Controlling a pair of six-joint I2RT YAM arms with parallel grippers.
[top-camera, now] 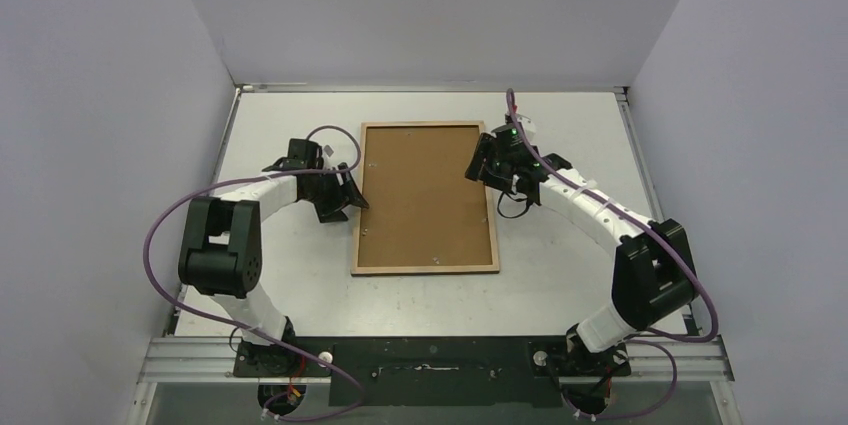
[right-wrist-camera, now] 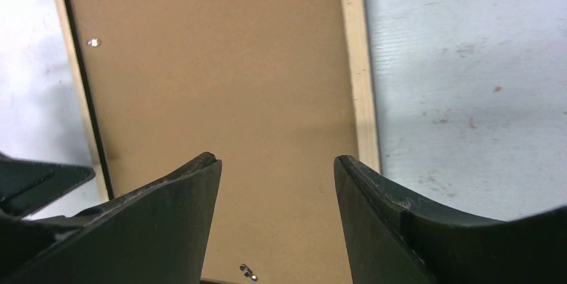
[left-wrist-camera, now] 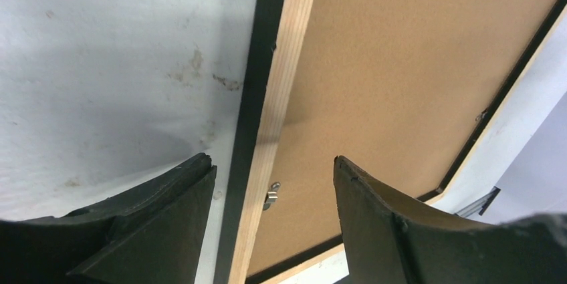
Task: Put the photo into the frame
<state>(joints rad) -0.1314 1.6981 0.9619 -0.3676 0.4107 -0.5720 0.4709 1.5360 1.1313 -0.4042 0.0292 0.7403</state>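
The frame (top-camera: 427,267) lay face down. The left gripper (left-wrist-camera: 273,160) and right gripper (right-wrist-camera: 276,158) hung over its long sides — both wide open, holding nothing.

Bright, even, diffuse light. Soft shadows fall on table (right-wrist-camera: 468,63) beside frame (right-wrist-camera: 358,63). Wrist-view fingers (right-wrist-camera: 154,230) dark, slightly soft.

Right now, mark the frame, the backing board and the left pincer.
frame (top-camera: 425,267): top external view, near wooden rim.
backing board (top-camera: 425,195): top external view, middle of the brown panel.
left pincer (left-wrist-camera: 273,162): left wrist view, midway between its open fingertips.
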